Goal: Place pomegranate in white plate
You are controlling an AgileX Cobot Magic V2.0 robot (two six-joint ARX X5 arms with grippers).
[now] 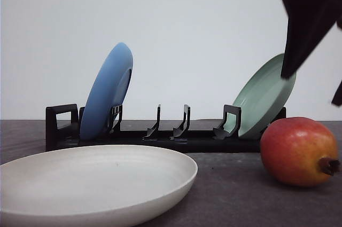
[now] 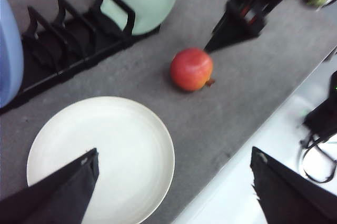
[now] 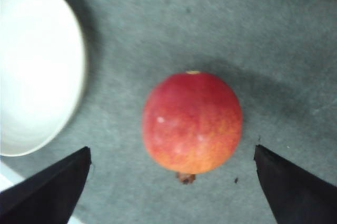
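Red pomegranate (image 3: pixel 192 122) sits mid-frame between your right gripper (image 3: pixel 171 192)'s wide-spread fingers. Descend straight, then close gently; the white plate (image 3: pixel 31 66) waits at frame left.

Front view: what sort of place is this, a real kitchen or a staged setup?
Likely a staged lab tabletop: a plain white backdrop, a dark grey table, and a black dish rack with a blue plate and green plate.

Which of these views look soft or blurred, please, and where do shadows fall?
Front view: sharp, with a faint shadow under the pomegranate. Left wrist view: the right gripper is smeared. Right wrist view: soft throughout, the white plate washed out, a shadow ringing the fruit.
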